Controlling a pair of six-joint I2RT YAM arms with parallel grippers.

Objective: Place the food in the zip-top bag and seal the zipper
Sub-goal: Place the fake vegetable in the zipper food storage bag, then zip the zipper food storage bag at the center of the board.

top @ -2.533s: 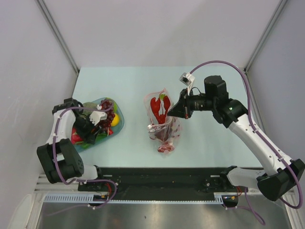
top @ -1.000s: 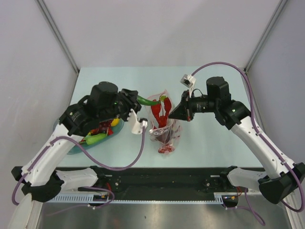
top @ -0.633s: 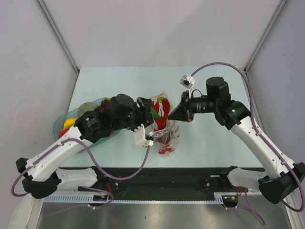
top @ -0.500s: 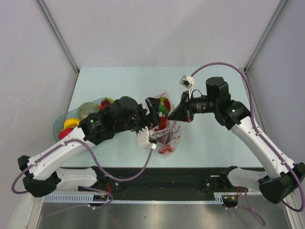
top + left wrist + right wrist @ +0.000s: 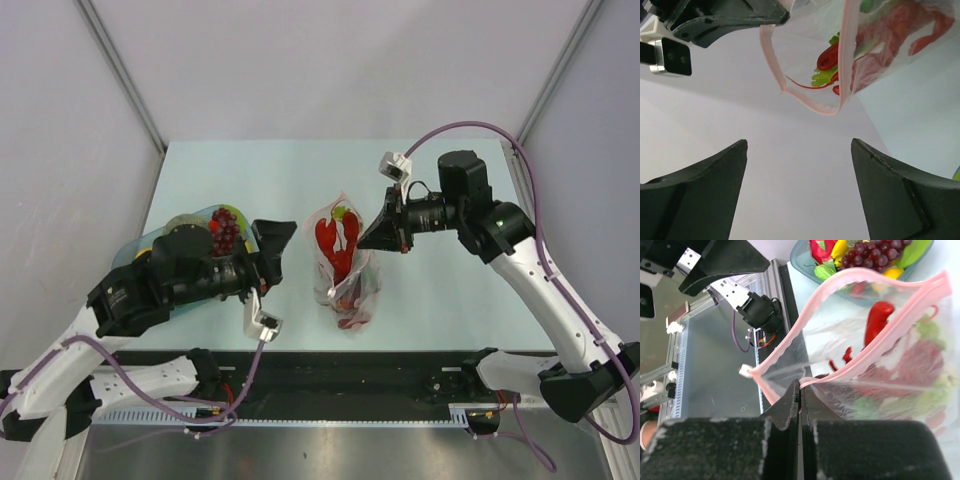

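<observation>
The zip-top bag (image 5: 347,268) sits at the centre of the top view, its bottom on the pale bench (image 5: 300,170) and its upper part lifted toward the top of the frame. Its zipper (image 5: 867,284), a pink strip, is unsealed. In the right wrist view the two halves of the strip bow apart into an open loop, and the left wrist view shows the same gaping mouth at the top of the frame. Through the clear plastic a red lobster (image 5: 337,238) lies in the upper half of the bag. A red pepper-like piece (image 5: 877,320), green leafy bits (image 5: 926,331) and a dark red mass (image 5: 920,360) lie with it.

The right end effector (image 5: 800,388) is clenched on the bag's mouth edge, its fingers pressed together over the pink strip. In the top view it reaches the bag from the right of the frame.

The left end effector (image 5: 798,143) is released and holds nothing. Its two dark fingers (image 5: 705,195) stand wide apart at the bottom of the left wrist view, below the bag's mouth and clear of it. In the top view it points at the bag from the left, with a gap between them.

Further left, a translucent blue-green dish (image 5: 148,246) lies partly under the left arm, with a dark red grape bunch (image 5: 225,232) in it. The right wrist view shows yellow (image 5: 840,247) and green (image 5: 912,252) pieces beside the grapes.
</observation>
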